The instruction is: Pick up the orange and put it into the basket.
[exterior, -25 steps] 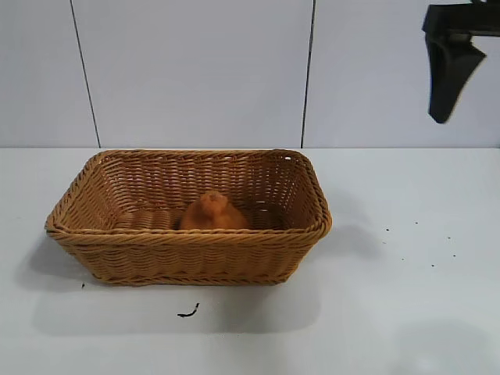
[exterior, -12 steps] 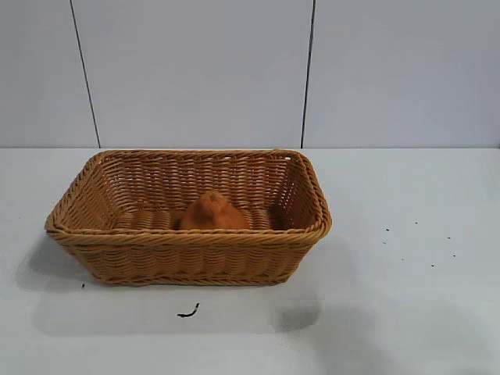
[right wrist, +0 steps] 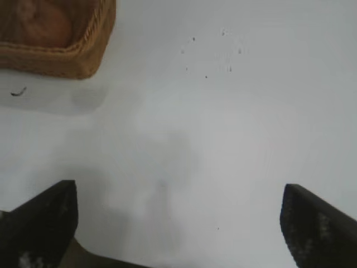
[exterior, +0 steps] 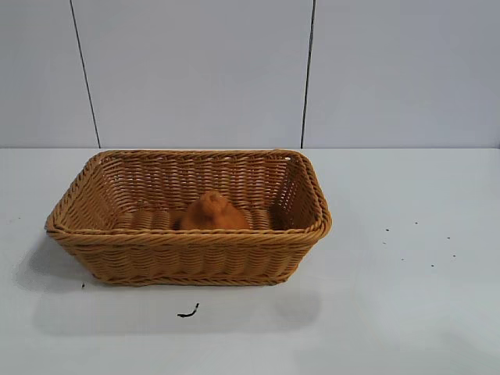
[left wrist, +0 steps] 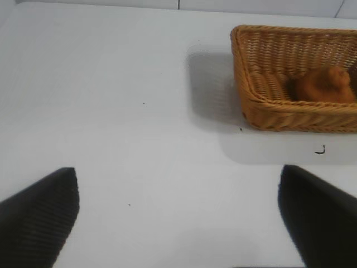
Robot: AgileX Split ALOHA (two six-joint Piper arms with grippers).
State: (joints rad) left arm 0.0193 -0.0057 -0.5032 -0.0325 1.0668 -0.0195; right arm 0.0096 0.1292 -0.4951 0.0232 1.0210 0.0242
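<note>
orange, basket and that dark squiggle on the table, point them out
orange (exterior: pixel 211 212), exterior view, middle of its rough dome
basket (exterior: pixel 187 259), exterior view, front woven wall
dark squiggle (exterior: pixel 188 312), exterior view, middle of the curl on the table

A white worktop fills the lower half of the exterior view, meeting a pale grey panelled wall along a level line at mid-height. Two thin dark seams run down the wall, toward 11 and 1 o'clock. Tiny dark specks dot the worktop at 4 o'clock, with soft, diffuse shadows under even light.
</note>
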